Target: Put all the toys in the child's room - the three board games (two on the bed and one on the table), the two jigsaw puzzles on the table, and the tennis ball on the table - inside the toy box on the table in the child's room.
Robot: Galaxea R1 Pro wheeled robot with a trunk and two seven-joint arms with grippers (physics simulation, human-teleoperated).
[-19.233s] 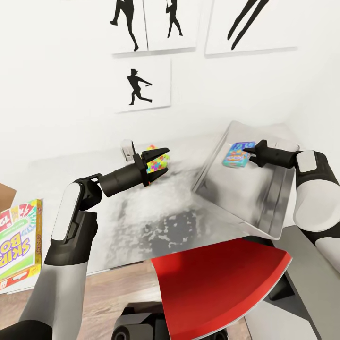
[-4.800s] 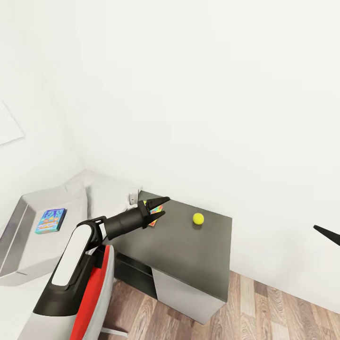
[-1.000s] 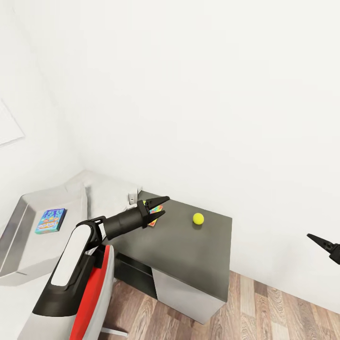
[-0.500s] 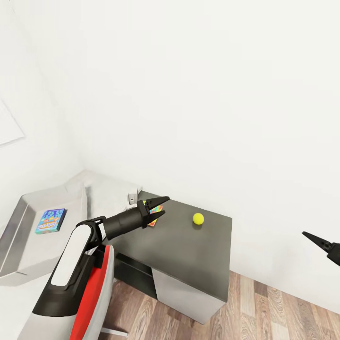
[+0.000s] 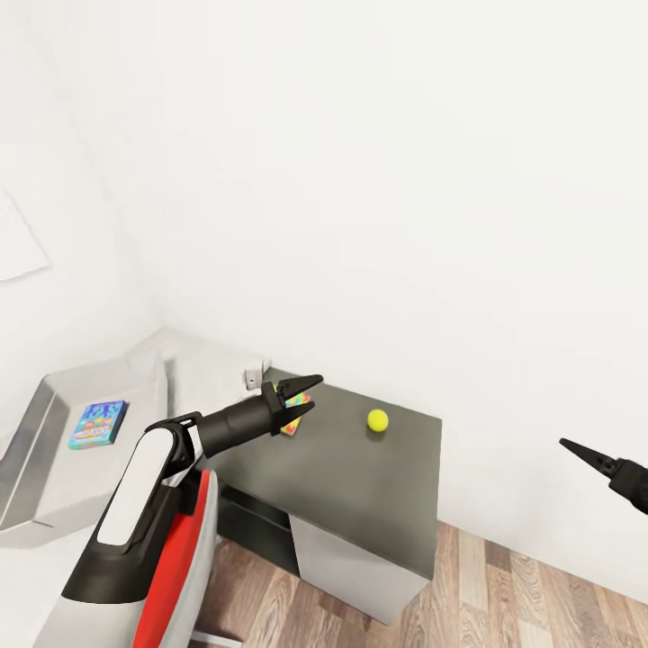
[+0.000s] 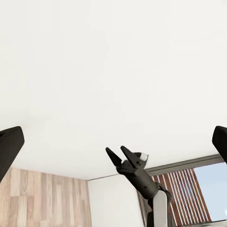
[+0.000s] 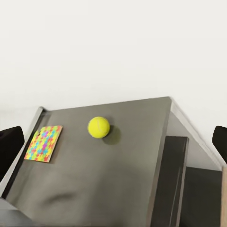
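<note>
**Tennis ball sits on dark table between two reaching arms**

Head view: the left gripper [image 5: 297,395] reaches over the dark part of the table [image 5: 360,486], its fingers [image 5: 306,382] spread apart and grasping nothing. A jigsaw puzzle [image 5: 290,427] lies flat on the table just beneath and behind those fingertips. The tennis ball [image 5: 378,419] rests on the table beyond the fingertips, near but apart from them. The right gripper [image 5: 585,456] enters from the right edge, well apart from the ball; whether its fingers are released or clenched cannot be told here. Back along the left arm, the toy box [image 5: 45,486] holds a small blue board game [image 5: 97,424].

Left wrist view: the right gripper [image 6: 120,155] is seen ahead against the white wall, its two fingertips parted and empty.

Right wrist view: the tennis ball [image 7: 99,127] lies ahead of and between the right fingers [image 7: 9,149], well clear of them, with the jigsaw puzzle [image 7: 43,143] flat on the table [image 7: 118,184] beside it, apart from the ball.
</note>
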